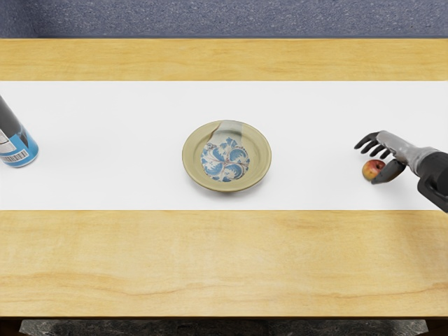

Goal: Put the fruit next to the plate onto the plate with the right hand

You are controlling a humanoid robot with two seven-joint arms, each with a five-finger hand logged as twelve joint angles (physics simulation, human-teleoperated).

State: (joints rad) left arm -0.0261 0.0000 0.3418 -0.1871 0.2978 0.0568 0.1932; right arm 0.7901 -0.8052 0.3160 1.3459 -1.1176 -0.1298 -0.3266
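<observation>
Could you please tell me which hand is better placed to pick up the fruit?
Right: the right hand is at the fruit, fingers spread, on the right of the plate; the left arm is out of view.

Bright, even, diffuse light covers the table, and the white runner looks almost washed out. A thin soft shadow hugs the near rim of the plate, so the light probably comes from overhead. The render is sharp to every table edge.
</observation>
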